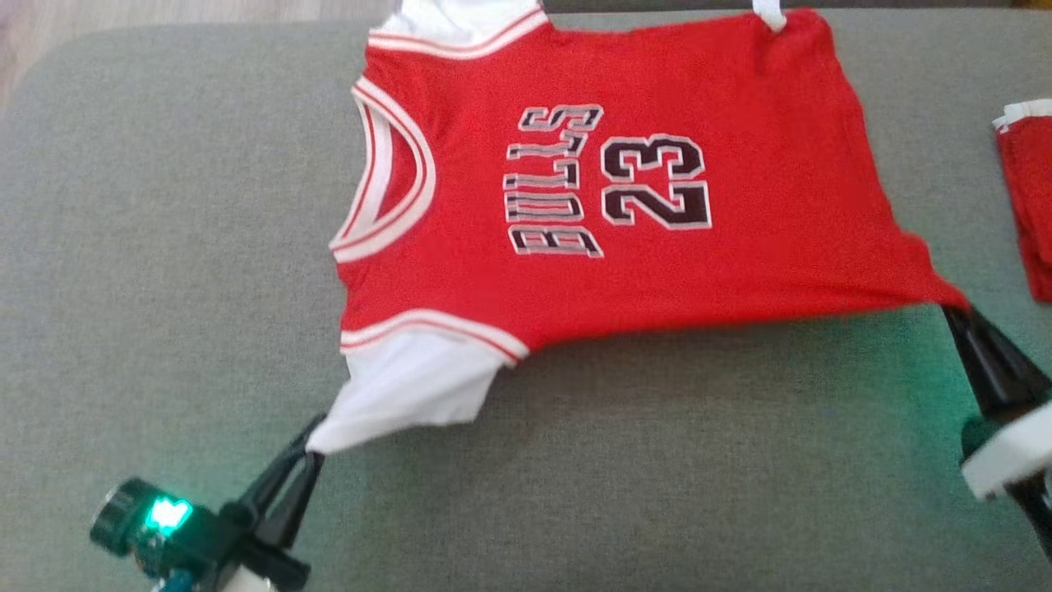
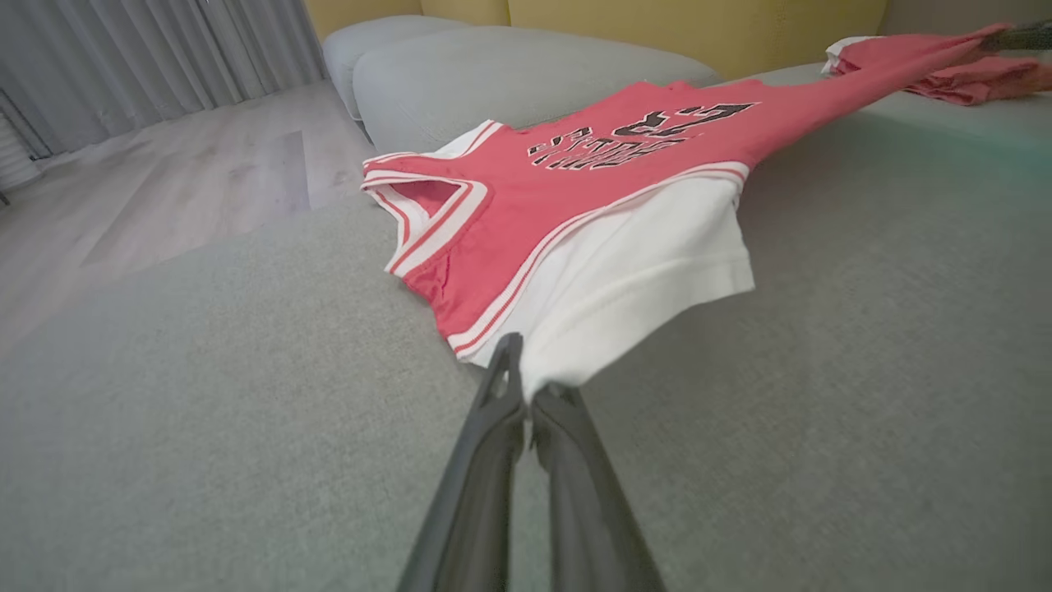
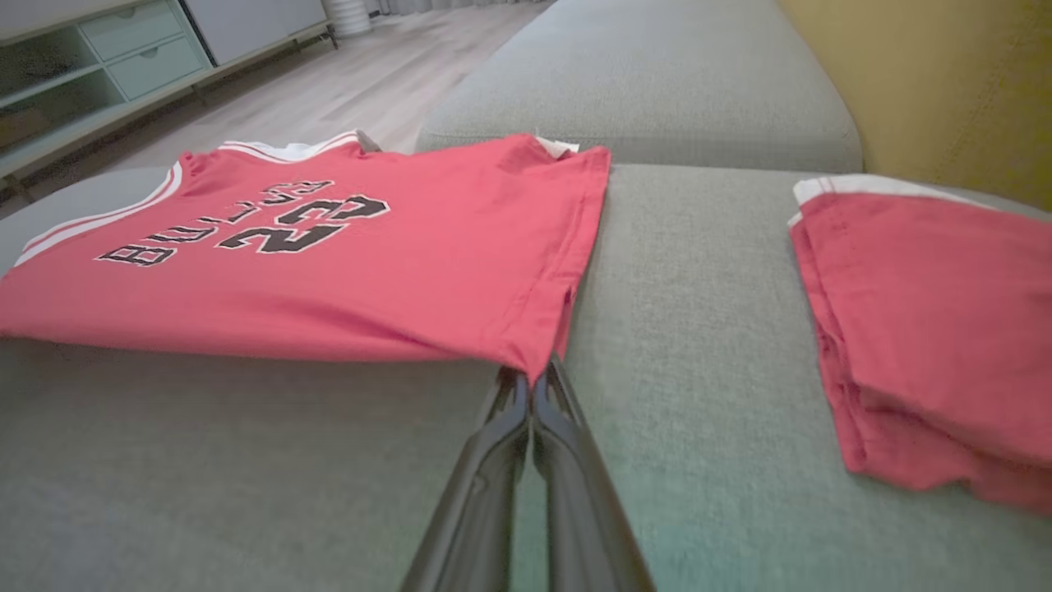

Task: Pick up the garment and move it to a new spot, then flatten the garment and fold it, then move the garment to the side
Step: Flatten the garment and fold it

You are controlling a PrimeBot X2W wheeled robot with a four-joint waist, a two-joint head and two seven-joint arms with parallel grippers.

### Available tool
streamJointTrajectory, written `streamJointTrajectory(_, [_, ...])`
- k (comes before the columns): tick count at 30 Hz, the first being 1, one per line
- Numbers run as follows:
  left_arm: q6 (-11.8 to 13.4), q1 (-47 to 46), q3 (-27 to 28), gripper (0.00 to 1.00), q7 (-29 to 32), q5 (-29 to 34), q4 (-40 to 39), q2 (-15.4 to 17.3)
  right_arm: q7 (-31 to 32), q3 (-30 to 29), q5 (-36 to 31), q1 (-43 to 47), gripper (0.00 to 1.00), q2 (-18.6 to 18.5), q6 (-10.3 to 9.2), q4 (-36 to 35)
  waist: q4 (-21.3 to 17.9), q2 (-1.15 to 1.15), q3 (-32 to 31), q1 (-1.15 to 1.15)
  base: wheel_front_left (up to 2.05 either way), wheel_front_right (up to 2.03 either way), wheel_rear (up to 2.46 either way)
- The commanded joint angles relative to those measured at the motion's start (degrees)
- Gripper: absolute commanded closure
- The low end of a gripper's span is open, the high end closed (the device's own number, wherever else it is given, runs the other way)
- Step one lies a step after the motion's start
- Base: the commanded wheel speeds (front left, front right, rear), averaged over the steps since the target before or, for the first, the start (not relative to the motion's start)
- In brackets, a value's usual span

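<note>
Jaws both clamped on the Bulls jersey point(image 1: 575, 205): left gripper point(image 1: 316, 450) on the white sleeve point(image 1: 403, 386) tip at 7 o'clock, right gripper point(image 1: 952, 309) on the red hem corner at 4 o'clock, cloth spread across the grey sofa cushion point(image 1: 164, 329). Light, limp, likely slick, so corner grips suit it. Folded red garment point(image 1: 1027, 205) at 3 o'clock, near the hem, could block a sideways move.

Red "BULLS 23" jersey point(image 1: 625, 197) stretched flat, white sleeve pulled out.
</note>
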Motion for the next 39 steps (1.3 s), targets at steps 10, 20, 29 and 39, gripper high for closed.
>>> streamJointTrajectory(10, [-0.2,6.3,1.6,1.0,1.9,-4.7,-7.3,2.5,7.9,-11.5,-4.0,18.5,1.0,0.0,0.39,-16.2,0.4,-0.01,-2.6,0.02,0.0,0.0,0.0])
streamJointTrajectory(20, [0.7,-2.7,2.1,1.0,3.2,-1.3,-8.4,2.5,14.0,-15.4,-4.7,18.2,1.0,4.0,0.39,-20.8,1.1,-0.01,0.4,0.02,0.0,0.0,0.0])
streamJointTrajectory(29, [-1.0,-16.9,3.2,1.0,2.3,0.9,-3.7,1.3,15.7,-15.6,-5.2,9.8,1.0,4.8,0.39,-19.2,1.4,-0.01,6.1,0.02,0.0,0.0,0.0])
streamJointTrajectory(39, [-3.6,-31.2,2.1,1.0,1.3,3.2,4.6,0.5,16.8,-14.3,-6.1,0.6,1.0,4.9,0.39,-16.2,1.0,-0.01,10.5,0.02,0.0,0.0,0.0])
